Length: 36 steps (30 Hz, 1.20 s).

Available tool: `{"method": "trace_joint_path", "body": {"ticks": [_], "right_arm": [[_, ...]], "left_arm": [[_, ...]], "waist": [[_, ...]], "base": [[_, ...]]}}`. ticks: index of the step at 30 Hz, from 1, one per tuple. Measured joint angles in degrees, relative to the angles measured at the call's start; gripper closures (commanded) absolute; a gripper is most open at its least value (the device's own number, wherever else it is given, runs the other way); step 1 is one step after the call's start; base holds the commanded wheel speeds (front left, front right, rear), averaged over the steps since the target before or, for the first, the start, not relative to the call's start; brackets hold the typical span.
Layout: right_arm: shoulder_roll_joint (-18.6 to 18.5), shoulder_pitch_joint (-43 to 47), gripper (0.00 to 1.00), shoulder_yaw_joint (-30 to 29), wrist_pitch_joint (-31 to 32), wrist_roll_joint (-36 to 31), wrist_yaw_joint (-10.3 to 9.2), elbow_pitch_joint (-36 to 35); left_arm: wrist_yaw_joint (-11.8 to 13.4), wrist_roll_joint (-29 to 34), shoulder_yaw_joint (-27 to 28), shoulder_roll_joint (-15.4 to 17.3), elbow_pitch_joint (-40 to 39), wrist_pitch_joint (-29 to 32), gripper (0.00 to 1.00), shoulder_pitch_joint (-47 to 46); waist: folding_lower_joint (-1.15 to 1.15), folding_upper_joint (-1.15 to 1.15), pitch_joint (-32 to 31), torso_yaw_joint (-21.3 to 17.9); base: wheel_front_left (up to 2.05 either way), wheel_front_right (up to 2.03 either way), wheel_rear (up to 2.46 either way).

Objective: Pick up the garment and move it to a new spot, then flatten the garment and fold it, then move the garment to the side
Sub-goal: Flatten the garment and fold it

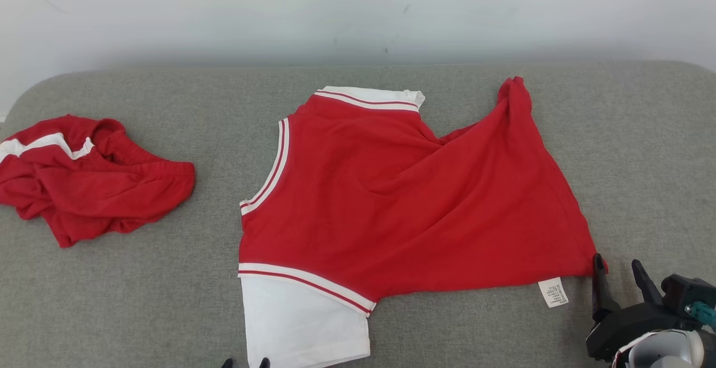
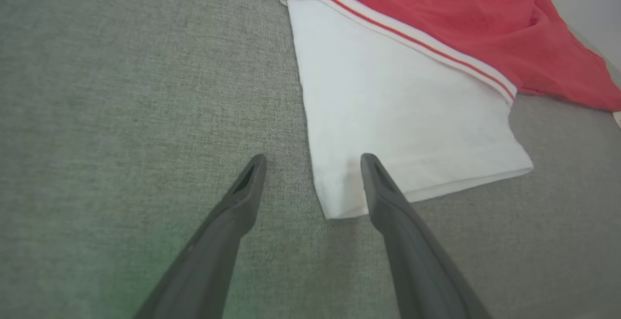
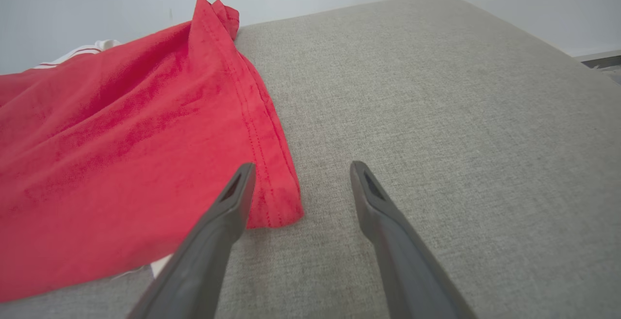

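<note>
Looking at mid-frame, I see the shirt [image 1: 391, 200] spread on the grey cushion [image 1: 168, 278]. My left gripper [image 2: 313, 158] brackets its white corner and my right gripper [image 3: 299, 166] its red corner. Both are wide open and empty, placed, I judge, to tug it flat.

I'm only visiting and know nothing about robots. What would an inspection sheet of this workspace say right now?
Surface: grey fabric cushion.
Job's things: red shirt spread out but wrinkled, far right corner bunched up; white sleeve nearest the robot.
Clutter: crumpled red garment at the left, apart from the shirt.
Grippers: left gripper, jaws open, straddling the sleeve's corner; right gripper, jaws open, straddling the corner of the red hem.
Cables: wires and a teal plug on the right gripper.
Surroundings: pale wall behind the cushion.
</note>
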Motion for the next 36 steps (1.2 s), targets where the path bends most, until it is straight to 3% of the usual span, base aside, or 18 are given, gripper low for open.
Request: {"method": "trace_joint_path", "body": {"ticks": [11,12,13,14,15,24,32,36], "right_arm": [[-0.9,-6.4,0.00,2.4,-0.5,0.5,0.00,12.2],[-1.0,-6.8,0.05,2.5,-0.7,0.9,0.00,13.0],[-1.0,-7.2,0.56,2.7,-1.0,1.1,-0.01,13.8],[-1.1,-7.4,0.82,3.1,-1.1,1.3,-0.01,14.5],[-1.1,-7.5,1.00,3.5,-1.7,1.8,-0.01,15.0],[-1.9,-5.6,1.00,6.6,-4.9,5.5,0.00,12.8],[-2.4,-4.1,1.00,9.1,-3.6,8.6,0.00,1.8],[-3.1,-6.3,1.00,10.2,0.1,10.2,0.00,-4.5]], "left_arm": [[-3.2,-1.5,-1.4,-2.9,5.7,0.1,0.00,-2.6],[-3.5,-1.9,-1.4,-3.3,6.3,0.2,0.00,-3.0],[-4.0,-2.7,-1.2,-3.8,6.8,0.2,0.31,-3.2],[-4.4,-3.5,-1.2,-4.2,7.4,0.6,0.58,-3.4],[-4.7,-3.6,-1.6,-4.2,7.9,1.1,1.00,-3.8],[-5.4,-4.3,-0.2,-5.0,7.7,0.1,1.00,-3.0],[-3.0,-2.4,6.5,-0.6,-6.8,-0.6,1.00,-2.6],[-2.6,-1.5,8.1,2.5,-12.9,1.4,1.00,-8.4]], "waist": [[0.00,0.00,0.9,0.9],[0.00,0.00,0.9,1.1],[0.00,-0.01,0.8,1.2],[0.00,0.00,0.7,1.3],[0.00,0.00,0.5,1.3],[0.00,0.00,-2.2,0.7],[0.00,0.00,-3.1,-1.0],[0.00,0.00,-2.3,-1.5]], "base": [[0.00,0.00,0.00],[0.00,0.00,0.00],[0.00,0.00,0.00],[0.00,0.00,0.00],[0.00,0.00,0.00],[0.00,0.00,0.00],[0.00,0.00,0.00],[0.00,0.00,0.00]]}}
